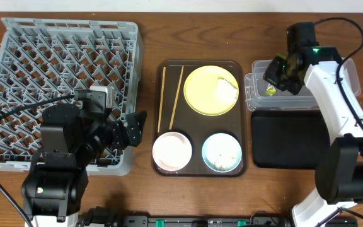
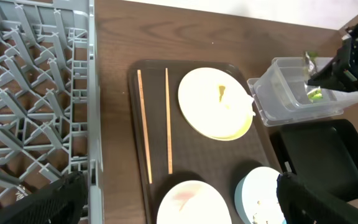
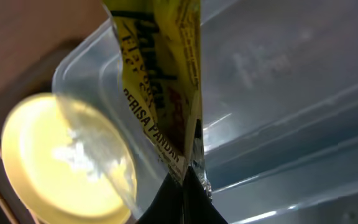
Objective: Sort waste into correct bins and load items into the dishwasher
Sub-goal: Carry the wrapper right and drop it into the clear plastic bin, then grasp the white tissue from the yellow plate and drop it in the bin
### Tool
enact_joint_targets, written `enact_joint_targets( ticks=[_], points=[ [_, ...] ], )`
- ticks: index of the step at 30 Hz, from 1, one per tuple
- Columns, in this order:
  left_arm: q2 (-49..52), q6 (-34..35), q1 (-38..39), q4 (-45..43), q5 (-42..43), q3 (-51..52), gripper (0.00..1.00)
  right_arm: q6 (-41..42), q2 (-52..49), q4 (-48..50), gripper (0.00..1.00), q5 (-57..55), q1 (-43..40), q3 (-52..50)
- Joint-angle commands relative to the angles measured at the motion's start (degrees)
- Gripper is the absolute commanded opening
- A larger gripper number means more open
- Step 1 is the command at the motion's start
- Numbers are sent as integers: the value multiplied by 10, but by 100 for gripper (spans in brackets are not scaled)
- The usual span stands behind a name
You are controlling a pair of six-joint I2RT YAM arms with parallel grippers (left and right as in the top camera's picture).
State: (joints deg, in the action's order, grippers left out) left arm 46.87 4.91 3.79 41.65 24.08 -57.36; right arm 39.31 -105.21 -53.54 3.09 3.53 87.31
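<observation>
My right gripper point(image 1: 273, 83) is shut on a yellow-green snack wrapper point(image 3: 160, 81) and holds it over the clear plastic bin point(image 1: 257, 101) at the right; the wrapper also shows in the overhead view point(image 1: 271, 90). On the brown tray point(image 1: 197, 165) lie a yellow plate point(image 1: 203, 94) with a crumpled white scrap point(image 1: 227, 89), two chopsticks point(image 1: 171, 94), a pink-white bowl point(image 1: 171, 151) and a light blue bowl point(image 1: 222, 151). My left gripper point(image 1: 131, 129) is open and empty, hovering between the grey dishwasher rack point(image 1: 62, 63) and the tray.
A black bin point(image 1: 288, 139) sits in front of the clear bin. The rack fills the left of the table. Bare wood shows behind the tray.
</observation>
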Motion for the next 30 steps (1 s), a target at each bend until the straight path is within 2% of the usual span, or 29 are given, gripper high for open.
enact_joint_targets(
  ticks=[1,2,3,4,7,10,13,16,19,22,25,27,30],
  points=[
    [-1,3,-1,-1,8,-12,98,103,6,12,23,-26,-10,1],
    [-1,3,-1,-1,8,-12,98,106,6,20,37,-23,-9,1],
    [-1,3,-1,-1,8,-12,98,100,6,28,44,-16,-8,2],
    [-1,3,-1,-1,8,-12,98,90,6,35,46,-8,-7,2],
    [-1,3,-1,-1,8,-12,98,55,8,63,47,18,-5,4],
    [-1,3,-1,-1,8,-12,98,6,15,93,42,87,-2,5],
    [-1,3,-1,-1,8,-12,98,-130,19,147,38,204,16,5],
    [-1,3,-1,-1,8,-12,98,-266,19,143,41,250,62,4],
    [-1,3,-1,-1,8,-12,98,-329,13,103,47,155,125,2],
    [-1,3,-1,-1,8,-12,98,-360,-11,103,71,7,193,0],
    [-1,3,-1,-1,8,-12,98,-364,-54,143,88,-140,239,0],
    [-1,3,-1,-1,8,-12,98,-365,-85,174,89,-196,254,0],
    [-1,3,-1,-1,8,-12,98,-378,-130,207,88,-209,254,0]
  ],
)
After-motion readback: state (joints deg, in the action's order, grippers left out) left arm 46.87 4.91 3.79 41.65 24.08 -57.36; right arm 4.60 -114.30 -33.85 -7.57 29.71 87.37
